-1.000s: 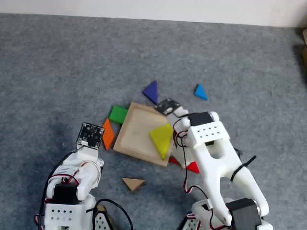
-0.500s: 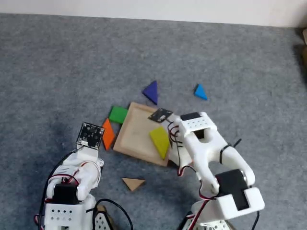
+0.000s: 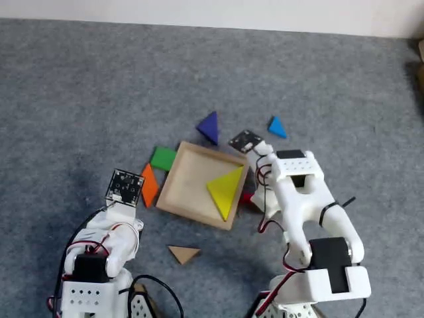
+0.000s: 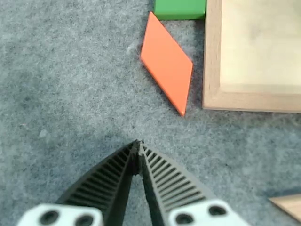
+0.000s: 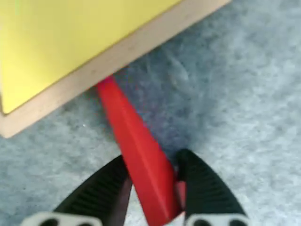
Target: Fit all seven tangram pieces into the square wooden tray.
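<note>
only yellow triangle (image 3: 225,190) lying in wooden tray (image 3: 189,180), six waiting; right gripper (image 5: 153,160) pinching red triangle (image 5: 126,126), rim just ahead; left gripper (image 4: 137,148) jaws pressing together, empty.

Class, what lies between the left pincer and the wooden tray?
The orange parallelogram lies between left pincer and wooden tray, shown in the left wrist view.

We count seven pieces: yellow triangle (image 3: 225,189), red triangle (image 5: 134,150), navy triangle (image 3: 209,126), light-blue triangle (image 3: 277,127), wooden triangle (image 3: 183,253), green square (image 3: 163,158), orange parallelogram (image 3: 150,185). One square wooden tray (image 3: 191,177).
</note>
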Controlling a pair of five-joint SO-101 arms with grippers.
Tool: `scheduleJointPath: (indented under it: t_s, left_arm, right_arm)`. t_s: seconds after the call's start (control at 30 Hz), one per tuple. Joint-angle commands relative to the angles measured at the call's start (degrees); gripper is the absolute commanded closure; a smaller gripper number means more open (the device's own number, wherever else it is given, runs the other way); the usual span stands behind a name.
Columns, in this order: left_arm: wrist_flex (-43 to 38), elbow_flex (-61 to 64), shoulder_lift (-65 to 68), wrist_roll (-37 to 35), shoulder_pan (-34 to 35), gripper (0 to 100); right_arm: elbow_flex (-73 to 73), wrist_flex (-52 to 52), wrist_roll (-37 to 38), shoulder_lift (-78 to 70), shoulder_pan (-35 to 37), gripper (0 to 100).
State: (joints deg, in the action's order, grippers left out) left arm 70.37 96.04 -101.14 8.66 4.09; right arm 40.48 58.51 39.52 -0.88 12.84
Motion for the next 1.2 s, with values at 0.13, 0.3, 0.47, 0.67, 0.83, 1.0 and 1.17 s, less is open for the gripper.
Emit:
scheduleJointPath:
  t_s: [0.13, 0.3, 0.47, 0.67, 0.83, 1.0, 1.17]
  left_arm:
    - [0.4, 1.2, -3.0, 0.4, 0.7, 99]
    - [0.4, 1.2, -3.0, 0.4, 0.7, 99]
    - [0.4, 1.2, -3.0, 0.4, 0.7, 99]
    - [0.4, 1.2, -3.0, 0.4, 0.7, 99]
    - [0.4, 1.2, -3.0, 0.4, 0.7, 99]
    - [0.4, 1.2, -3.0, 0.4, 0.7, 99]
    - [0.4, 1.2, -3.0, 0.4, 0.7, 99]
  right_arm:
    - [-0.2, 5.0, 1.8, 0.2, 0.2, 99.4]
    - [-5.4, 14.6, 5.1, 8.8, 0.5, 99.4]
    - [-9.0, 16.9, 4.9, 16.2, 2.8, 99.4]
    - [-9.8, 12.4, 0.0, 18.3, 11.1, 99.4]
    - [-9.6, -1.4, -5.3, 18.2, 16.7, 99.4]
    - [-9.6, -9.3, -8.4, 15.1, 21.1, 99.4]
    - [-13.3, -9.8, -8.4, 6.5, 22.9, 99.1]
